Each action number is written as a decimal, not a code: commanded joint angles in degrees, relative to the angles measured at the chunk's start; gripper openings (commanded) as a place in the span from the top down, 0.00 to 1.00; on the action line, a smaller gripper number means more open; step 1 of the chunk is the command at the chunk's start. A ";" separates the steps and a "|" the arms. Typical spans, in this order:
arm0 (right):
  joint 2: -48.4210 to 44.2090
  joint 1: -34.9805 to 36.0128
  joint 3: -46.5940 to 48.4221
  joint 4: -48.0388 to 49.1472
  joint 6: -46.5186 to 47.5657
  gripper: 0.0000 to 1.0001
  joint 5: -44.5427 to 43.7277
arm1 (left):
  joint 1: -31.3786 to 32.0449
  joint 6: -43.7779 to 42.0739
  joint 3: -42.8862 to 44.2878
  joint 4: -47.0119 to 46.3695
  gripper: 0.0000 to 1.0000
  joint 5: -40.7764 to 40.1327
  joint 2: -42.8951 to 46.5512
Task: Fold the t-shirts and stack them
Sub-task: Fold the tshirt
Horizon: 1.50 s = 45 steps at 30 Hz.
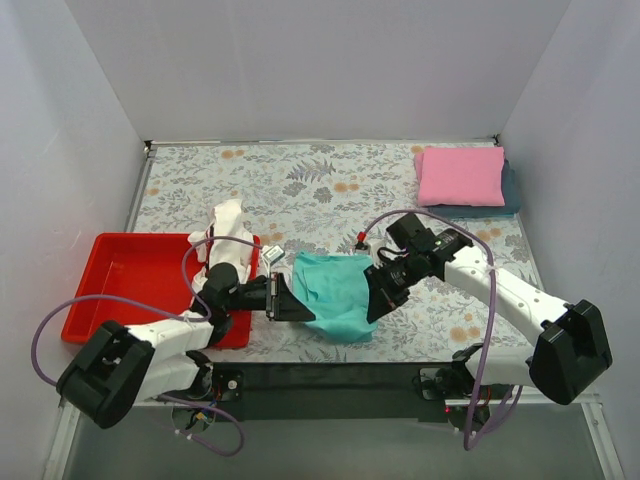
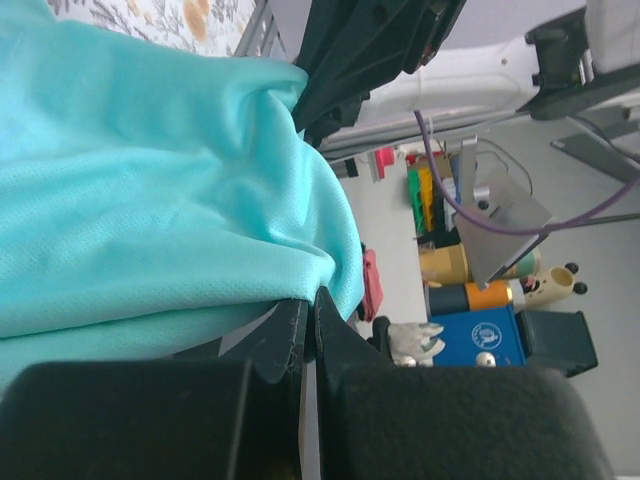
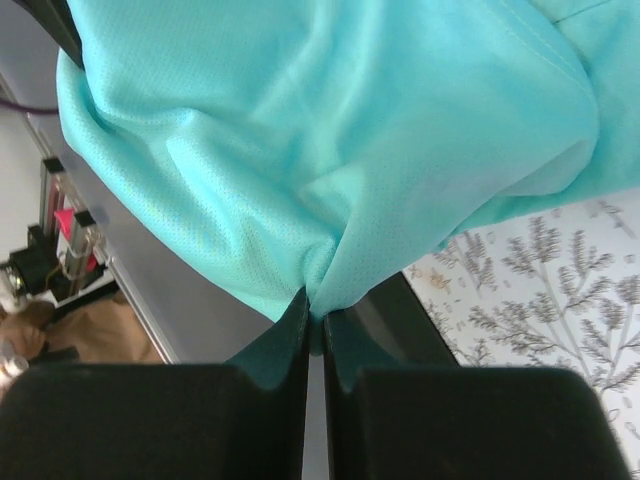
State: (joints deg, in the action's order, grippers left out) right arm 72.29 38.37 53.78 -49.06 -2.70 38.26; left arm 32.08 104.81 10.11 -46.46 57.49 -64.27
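I see my left gripper [image 2: 310,305] clamped tight on one edge of the teal shirt [image 1: 335,290], and my right gripper [image 3: 315,318] pinched just as tight on a gathered fold at the opposite edge. The shirt spans the gap between them near the front edge of the table [image 1: 300,185], bunched in the middle; I cannot tell whether it touches the surface. The white shirt [image 1: 228,232] lies crumpled at the far right corner of the red tray [image 1: 120,280]. The pink shirt [image 1: 460,175] sits folded on the dark blue shirt [image 1: 512,195] in the table's far right corner
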 commanded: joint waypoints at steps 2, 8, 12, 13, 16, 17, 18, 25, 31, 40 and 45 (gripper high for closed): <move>-0.31 -3.83 2.03 6.67 -0.28 0.99 0.77 | -2.10 3.98 0.26 -16.01 1.00 -0.19 -6.37; 0.92 -3.92 -0.33 14.85 -3.71 0.99 -1.25 | -3.16 6.81 2.89 -26.84 1.00 0.25 -16.39; 1.27 -3.83 -1.75 14.61 -4.94 0.99 -2.30 | -3.16 5.66 4.57 -25.44 1.00 3.14 -20.54; 1.19 -3.48 -1.92 13.04 -5.21 0.99 -2.40 | -3.25 5.05 4.48 -23.61 1.00 3.50 -20.02; -1.62 -1.12 -2.80 9.44 -6.52 0.99 -2.58 | -3.25 3.30 3.69 -16.68 1.00 4.03 -14.78; -2.24 -0.50 -2.80 8.29 -6.70 0.99 -1.79 | -3.16 1.38 3.86 -13.86 1.00 3.94 -12.74; -2.77 0.03 -2.72 7.15 -6.97 0.99 -1.35 | -3.25 0.40 4.56 -7.31 1.00 4.11 -10.46; -6.99 4.25 -1.22 -3.91 -8.47 0.99 1.56 | -3.25 -20.96 15.45 40.98 1.00 2.35 9.58; -8.39 6.89 0.36 -11.75 -7.59 0.99 0.76 | -2.98 -22.98 16.52 51.36 1.00 7.54 11.98; -11.47 11.81 0.27 -16.60 -7.06 0.99 4.36 | -1.23 -27.47 18.37 63.33 1.00 15.36 17.77; -10.68 13.13 1.59 -13.54 -6.62 0.99 6.39 | -1.05 -25.72 17.58 62.46 1.00 12.13 19.79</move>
State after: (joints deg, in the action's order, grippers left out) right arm 61.87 50.81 52.88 -58.48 -10.44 43.33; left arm 31.22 78.87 26.20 14.15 68.79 -46.09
